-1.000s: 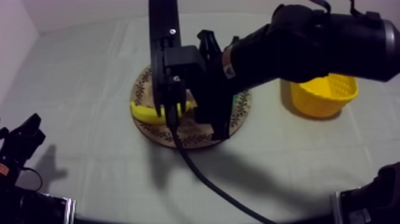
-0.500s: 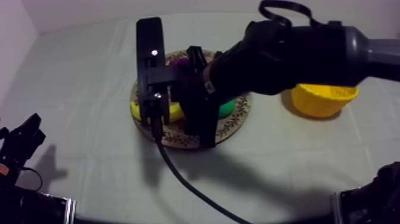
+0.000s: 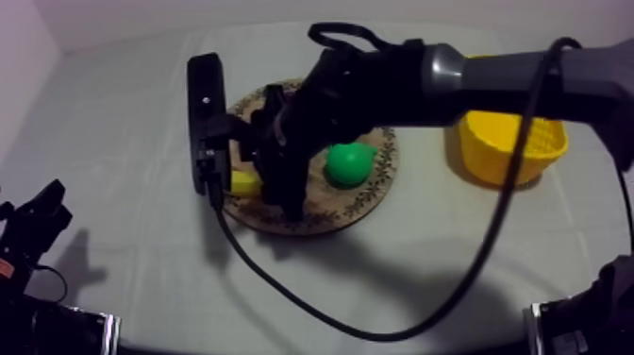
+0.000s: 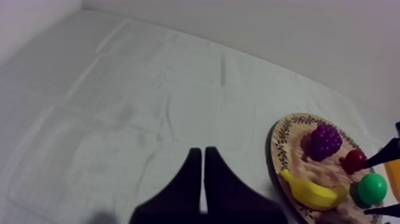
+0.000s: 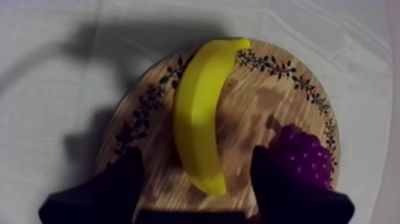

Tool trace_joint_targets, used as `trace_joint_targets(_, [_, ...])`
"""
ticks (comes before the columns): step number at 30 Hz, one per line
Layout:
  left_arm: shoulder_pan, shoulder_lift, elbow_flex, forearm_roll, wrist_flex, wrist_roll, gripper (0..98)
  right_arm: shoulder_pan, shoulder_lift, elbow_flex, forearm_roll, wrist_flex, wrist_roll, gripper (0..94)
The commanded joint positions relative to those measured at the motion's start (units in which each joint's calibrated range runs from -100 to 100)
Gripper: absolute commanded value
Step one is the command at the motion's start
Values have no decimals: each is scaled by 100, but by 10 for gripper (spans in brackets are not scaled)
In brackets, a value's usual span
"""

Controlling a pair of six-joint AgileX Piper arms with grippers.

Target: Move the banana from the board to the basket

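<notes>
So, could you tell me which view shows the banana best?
The right wrist view: the whole banana lies on the wooden board at the open right end effector. The left wrist view shows it smaller; the top view, only a sliver by the arm.

Yellow banana point(image 5: 199, 113) lying flat on round wooden board point(image 5: 256, 113) (patterned rim); yellow basket point(image 3: 511, 159) upright, well apart

Round wooden board point(image 5: 253, 113): visible grain, matt. Curved yellow plastic banana point(image 5: 199, 113): smooth, slightly glossy. Grey-white table cloth point(image 4: 119, 107): matt, creased.
</notes>
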Motion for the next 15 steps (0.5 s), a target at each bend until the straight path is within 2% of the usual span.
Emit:
trace_joint_targets(1, [0,-3,3,-2,0,-1,1,6,259,-174,7,15,-13,526])
trace_joint_targets(7, [0,-3,3,-2,0,1,1,78,691,-630,-154,131,118,529])
trace_joint_targets(9, [0,-3,3,-2,0,0,1,91,800,-678,-120,108,105,520])
trace_joint_targets(15, [0,-3,3,-2,0,-1,1,117,943,-517,-103,9,253,429])
